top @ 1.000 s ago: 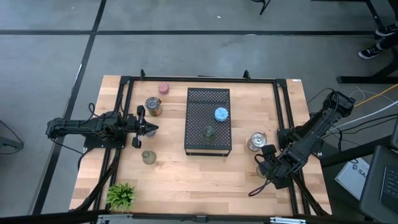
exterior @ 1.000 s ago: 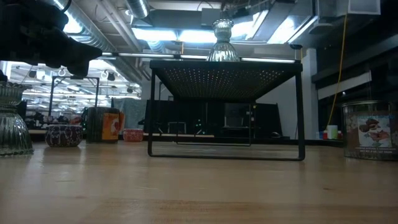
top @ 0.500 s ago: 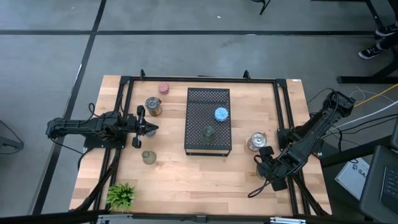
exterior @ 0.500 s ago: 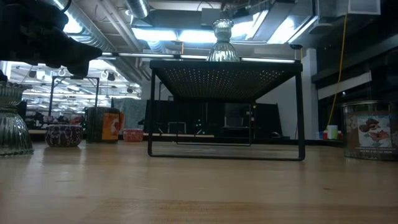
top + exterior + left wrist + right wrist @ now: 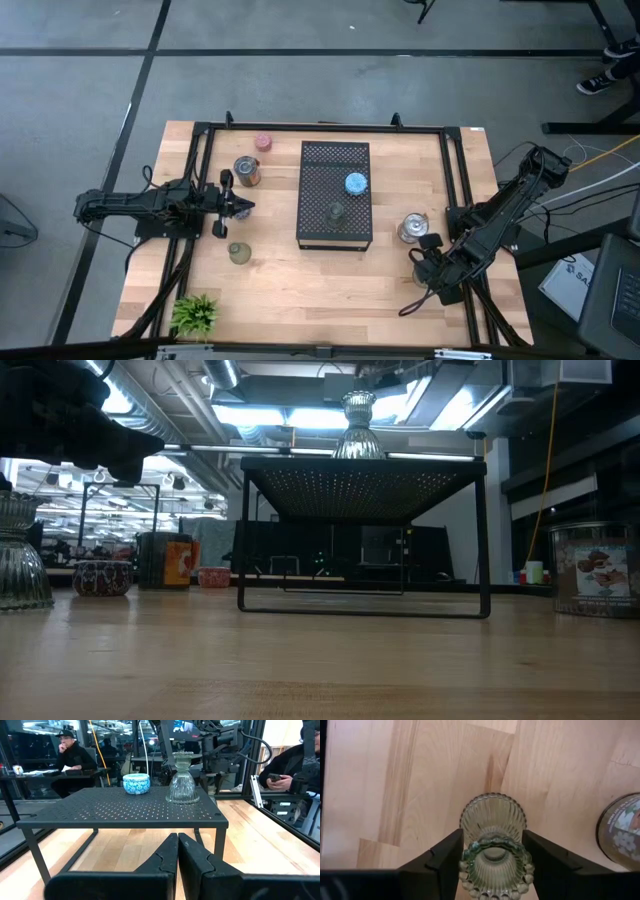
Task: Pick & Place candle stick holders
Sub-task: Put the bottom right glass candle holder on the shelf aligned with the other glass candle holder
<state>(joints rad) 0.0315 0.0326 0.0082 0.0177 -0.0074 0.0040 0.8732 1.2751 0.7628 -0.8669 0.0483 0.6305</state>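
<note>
Two candle stick holders stand on the black perforated tray (image 5: 335, 165): a blue holder (image 5: 355, 183) and a clear ribbed glass holder (image 5: 336, 211); judged placed. Left on the bench (image 5: 300, 280): a pink holder (image 5: 263, 142), a patterned holder (image 5: 246, 170), an olive-green holder (image 5: 238, 253) and a silvery holder (image 5: 413, 227). The right gripper (image 5: 492, 857) is low at the right near corner, its fingers closing on a green ribbed glass holder (image 5: 493, 832) at the stem; it is not yet lifted. The left gripper (image 5: 177, 855) waits at the left, fingers together, empty. A small plant (image 5: 194, 314) sits at the near left corner, well clear; the silvery holder stands just beside the right gripper, towards the tray, and may obstruct the carry.
</note>
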